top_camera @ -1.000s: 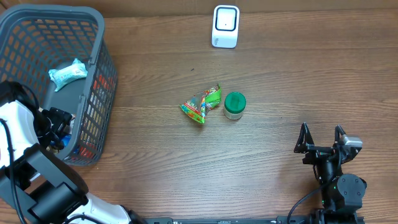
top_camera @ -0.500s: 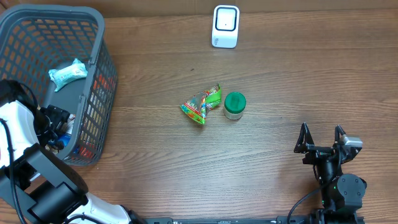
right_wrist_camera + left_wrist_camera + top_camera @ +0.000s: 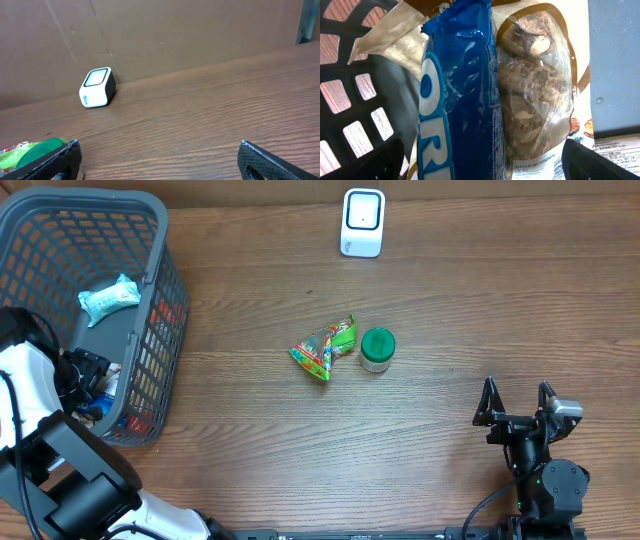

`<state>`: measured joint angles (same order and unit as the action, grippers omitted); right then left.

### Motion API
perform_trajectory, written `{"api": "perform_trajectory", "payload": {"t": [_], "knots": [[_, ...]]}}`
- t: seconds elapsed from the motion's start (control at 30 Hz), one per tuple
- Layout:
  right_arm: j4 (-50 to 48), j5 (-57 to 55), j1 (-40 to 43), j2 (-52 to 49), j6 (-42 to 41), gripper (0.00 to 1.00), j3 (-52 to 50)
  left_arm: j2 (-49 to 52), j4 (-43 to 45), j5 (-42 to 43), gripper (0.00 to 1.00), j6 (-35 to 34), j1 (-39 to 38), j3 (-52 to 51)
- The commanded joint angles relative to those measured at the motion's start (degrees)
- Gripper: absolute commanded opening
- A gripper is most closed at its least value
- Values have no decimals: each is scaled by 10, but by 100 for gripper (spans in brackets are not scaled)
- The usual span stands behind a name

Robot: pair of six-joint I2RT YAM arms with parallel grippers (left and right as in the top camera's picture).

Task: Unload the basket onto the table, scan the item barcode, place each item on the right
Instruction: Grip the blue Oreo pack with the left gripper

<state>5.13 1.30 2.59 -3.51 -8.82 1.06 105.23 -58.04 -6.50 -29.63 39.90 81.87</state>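
The left gripper [image 3: 480, 164] is down inside the grey mesh basket [image 3: 150, 240] at the table's [image 3: 450, 310] far-left side. Its fingers stand wide apart, one dark tip in each lower corner of the wrist view, and two packets lie side by side between them. The blue packet [image 3: 457, 100] is glossy and crinkled, with large white rounded lettering down its length and a crimped end at the top. Just beside it, touching along one edge, is a clear bag of dried mushrooms [image 3: 535, 90] with brown lumpy pieces showing through the film and a white printed label at its lower end. Whether either fingertip touches a packet is hard to tell from this close. A pale blue wrapper [image 3: 108, 298] lies further back in the basket.

The white scanner [image 3: 362, 222] stands at the far edge of the table, well apart from the basket. A green pouch [image 3: 325, 348] and a green-lidded jar [image 3: 377, 348] sit near mid-table, just beside each other.

The right gripper [image 3: 517, 405] hangs at the near right, its fingers spread and holding nothing.
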Motion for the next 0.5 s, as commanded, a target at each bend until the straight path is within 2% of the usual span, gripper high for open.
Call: {"api": "perform_trajectory", "payload": {"t": [0.0,0.47], "knots": [[-4,3,0,0,-2,100,-6,4,5,-10,92,7,6,-5],[-4,3,0,0,-2,100,-6,4,24,-7,91,7,5,-18]]}}
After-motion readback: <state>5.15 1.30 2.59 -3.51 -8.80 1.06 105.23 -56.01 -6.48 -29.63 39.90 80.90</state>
